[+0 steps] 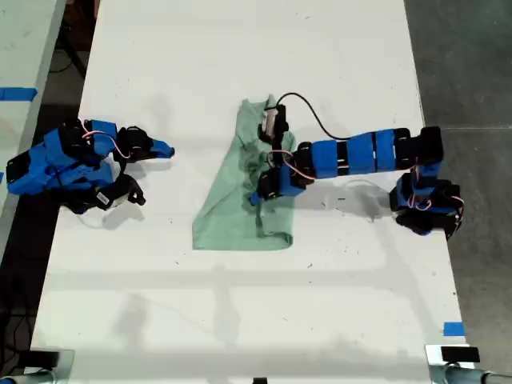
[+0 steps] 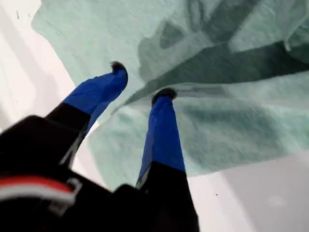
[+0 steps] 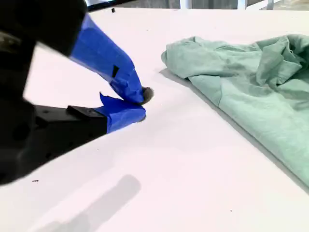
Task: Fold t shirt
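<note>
Exterior view: the t shirt (image 1: 240,204) lies near the middle of the white table (image 1: 240,48), pale mint-green, narrow at the far end and wide at the near hem. Its hem edge is fairly flat; the side toward the exterior view's right is bunched into ridges and folds. My first gripper (image 1: 258,198) reaches in from the exterior view's right, its blue arm stretched over the table and its tip down on the bunched part of the cloth. My second gripper (image 1: 164,150) sits at the exterior view's left, well apart from the shirt, over bare table. Table top shows small dark specks. Blue tape (image 1: 453,329) marks the near corner at the exterior view's right. Grey floor (image 1: 472,64) runs past the table on that side; a second pale surface with a blue tape strip (image 1: 18,94) stands at the exterior view's left edge.

First wrist view: both blue fingers (image 2: 161,135) spread apart, tips over the shirt (image 2: 231,125). A raised fold edge runs between them; whether they grip any cloth I cannot tell. The fabric is lifted and throws dark shadow beneath its folds. White table (image 2: 19,82) shows beside it.

Second wrist view: the blue fingertips (image 2: 137,99) meet, nothing between them, just above the table (image 3: 193,183). The shirt (image 3: 251,92) lies crumpled, apart from the tips.
</note>
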